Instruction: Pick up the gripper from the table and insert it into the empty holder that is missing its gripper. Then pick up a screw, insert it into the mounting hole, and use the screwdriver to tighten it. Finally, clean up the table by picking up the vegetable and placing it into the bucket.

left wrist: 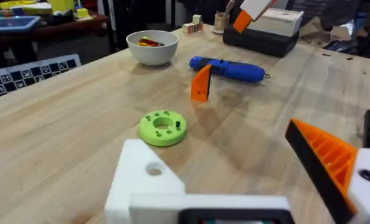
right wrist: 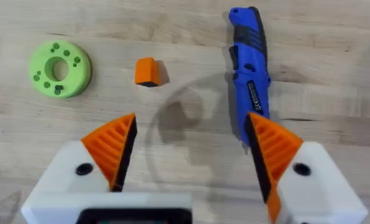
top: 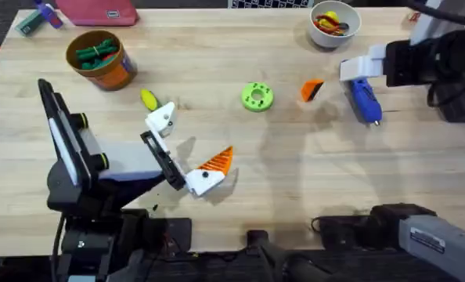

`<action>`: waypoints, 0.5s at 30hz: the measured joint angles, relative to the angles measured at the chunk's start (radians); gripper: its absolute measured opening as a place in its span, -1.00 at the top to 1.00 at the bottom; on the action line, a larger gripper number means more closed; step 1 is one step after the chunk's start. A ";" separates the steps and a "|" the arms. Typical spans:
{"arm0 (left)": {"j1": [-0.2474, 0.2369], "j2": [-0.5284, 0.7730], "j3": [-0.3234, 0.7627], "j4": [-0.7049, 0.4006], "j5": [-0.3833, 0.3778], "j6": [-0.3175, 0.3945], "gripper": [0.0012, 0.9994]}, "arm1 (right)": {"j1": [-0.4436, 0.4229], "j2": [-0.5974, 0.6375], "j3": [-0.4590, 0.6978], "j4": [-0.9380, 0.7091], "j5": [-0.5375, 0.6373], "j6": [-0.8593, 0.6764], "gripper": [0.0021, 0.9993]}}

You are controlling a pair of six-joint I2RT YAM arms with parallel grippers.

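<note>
Right claw (right wrist: 188,155) hovers open above screwdriver (right wrist: 250,59).

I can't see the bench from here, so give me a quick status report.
Right gripper open above the table near the screwdriver. Left gripper open, holder bare. Loose gripper tip on the table, nothing blocking it.
</note>
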 joint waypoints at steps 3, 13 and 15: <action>0.000 0.000 0.000 0.000 0.000 0.000 -0.97 | 0.000 0.000 0.000 -0.003 -0.003 0.003 -0.99; 0.000 0.000 0.000 0.000 0.000 0.000 -0.97 | 0.002 0.015 0.030 -0.105 -0.012 0.013 -0.99; 0.000 0.000 0.000 0.000 0.000 0.000 -0.97 | 0.015 0.053 0.083 -0.166 -0.014 0.014 -0.99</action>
